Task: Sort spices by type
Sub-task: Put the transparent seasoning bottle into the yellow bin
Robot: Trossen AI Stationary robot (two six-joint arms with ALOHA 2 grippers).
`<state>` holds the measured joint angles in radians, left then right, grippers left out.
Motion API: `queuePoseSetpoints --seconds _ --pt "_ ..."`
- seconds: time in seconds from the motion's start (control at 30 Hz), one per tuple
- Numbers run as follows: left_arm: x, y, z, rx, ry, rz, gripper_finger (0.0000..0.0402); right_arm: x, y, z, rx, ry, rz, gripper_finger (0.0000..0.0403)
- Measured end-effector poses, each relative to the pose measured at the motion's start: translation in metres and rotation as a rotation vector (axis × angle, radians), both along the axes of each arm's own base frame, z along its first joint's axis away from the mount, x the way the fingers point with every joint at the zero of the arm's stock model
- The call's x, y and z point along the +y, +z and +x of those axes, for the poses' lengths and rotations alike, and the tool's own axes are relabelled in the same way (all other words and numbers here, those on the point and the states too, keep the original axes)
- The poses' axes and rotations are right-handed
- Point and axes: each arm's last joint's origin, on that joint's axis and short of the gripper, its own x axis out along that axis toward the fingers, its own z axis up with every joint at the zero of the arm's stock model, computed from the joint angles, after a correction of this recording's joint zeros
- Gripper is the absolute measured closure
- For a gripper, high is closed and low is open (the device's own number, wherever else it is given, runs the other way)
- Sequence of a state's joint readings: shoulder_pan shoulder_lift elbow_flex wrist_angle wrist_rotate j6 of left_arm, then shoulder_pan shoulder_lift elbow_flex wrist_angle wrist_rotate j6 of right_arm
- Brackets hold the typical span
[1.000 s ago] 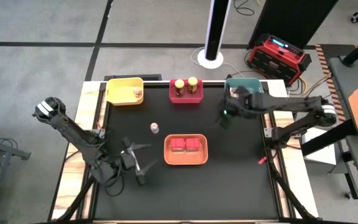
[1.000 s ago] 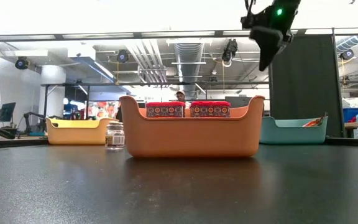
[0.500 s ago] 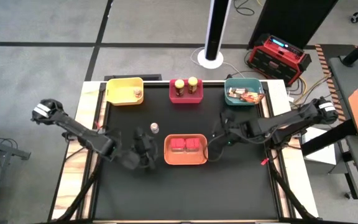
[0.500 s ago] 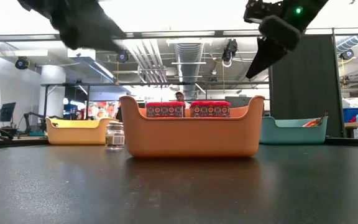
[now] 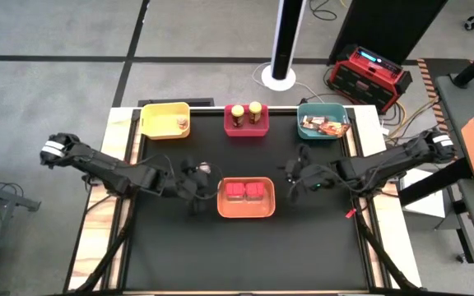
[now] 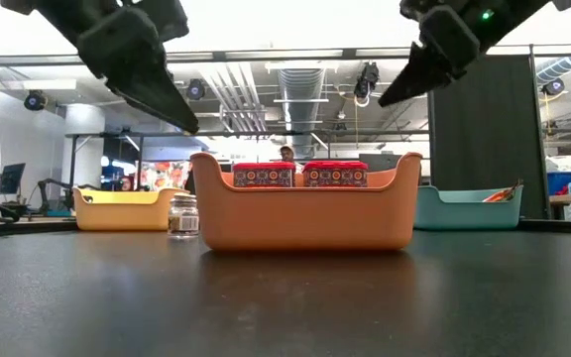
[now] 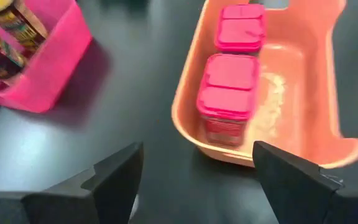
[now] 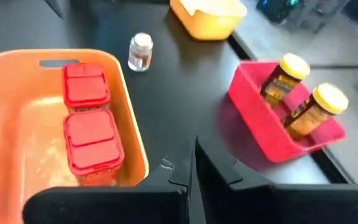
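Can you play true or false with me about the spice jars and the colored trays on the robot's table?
1. Two red tubs sit in the orange tray. True.
2. The two yellow-lidded jars stand in the yellow tray. False: they stand in the red tray.
3. A little clear shaker stands on the black table, outside every tray. True.
4. The left gripper is shut tight. False: its fingers are wide apart with nothing between them, up above the table near the shaker.
5. The teal tray holds printed packets. True.
6. The right gripper is carrying a jar. False: it is shut and holds nothing.
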<state>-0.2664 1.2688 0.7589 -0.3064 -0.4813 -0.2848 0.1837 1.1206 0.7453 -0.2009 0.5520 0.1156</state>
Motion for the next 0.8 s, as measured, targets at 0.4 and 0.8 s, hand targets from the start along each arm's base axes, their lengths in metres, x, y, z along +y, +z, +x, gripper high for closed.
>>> queuePoseSetpoints --seconds 0.4,0.8 --pt "0.034 -0.005 -0.011 -0.038 -0.071 0.031 0.0117 -0.003 -0.016 -0.017 -0.046 0.034 -0.037 0.039" --pt "0.07 -0.03 -0.033 -0.012 0.11 -0.03 0.0117 -0.003 -0.018 -0.016 -0.041 0.04 -0.032 0.039"
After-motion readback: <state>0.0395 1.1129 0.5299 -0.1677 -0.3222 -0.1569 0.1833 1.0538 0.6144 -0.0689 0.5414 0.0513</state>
